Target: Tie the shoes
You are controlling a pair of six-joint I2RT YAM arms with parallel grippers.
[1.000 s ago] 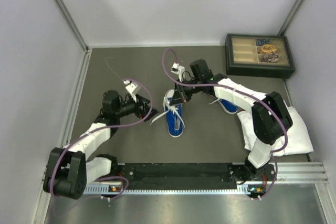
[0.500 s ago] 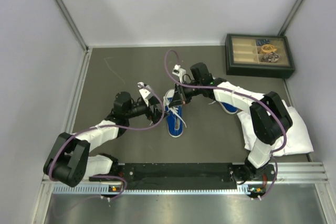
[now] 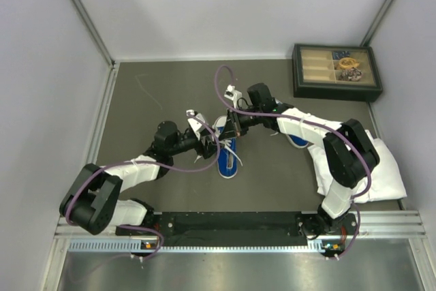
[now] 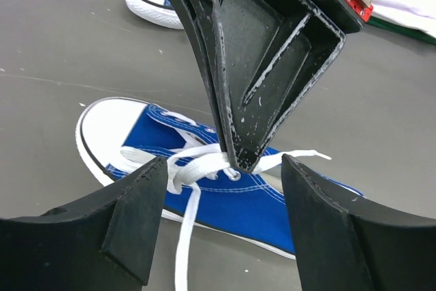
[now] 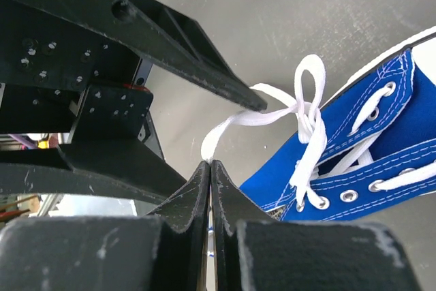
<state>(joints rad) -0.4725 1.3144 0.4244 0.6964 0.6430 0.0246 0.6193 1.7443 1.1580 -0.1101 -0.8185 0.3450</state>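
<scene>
Blue canvas with a white rubber toe cap marks out the shoe (image 3: pixel 229 159) being worked on, which is found on the dark table (image 3: pixel 163 93) near the middle of the top view, between the two arms. Its white lace (image 5: pixel 303 110) is crossed into a small knot with one loop standing up above the eyelets.

The shoe is judged to be light and likely to slide if the lace is pulled hard. The lace itself is judged soft, flat and limp, so it will sag wherever it is not held. A hold close to the knot, on the strand leading off to the side, is judged best, since a loose end would be harder to steer.

The right gripper (image 5: pixel 210 165) is pressed together, with a strand of the lace pinched at its tip and curving slackly from the knot. The left gripper (image 4: pixel 223 189) is spread apart, its fingers (image 4: pixel 136 216) placed on either side of the lace and of the other gripper's tip, with nothing clamped.

The second shoe (image 3: pixel 298 140) is seen right of centre, partly hidden under the right arm. A white cloth (image 3: pixel 385 168) is spread at the right edge, and a compartmented box (image 3: pixel 336 73) is set in the upper right corner, well apart from the work. The closeness of the two grippers over the knot is judged the main obstacle.
</scene>
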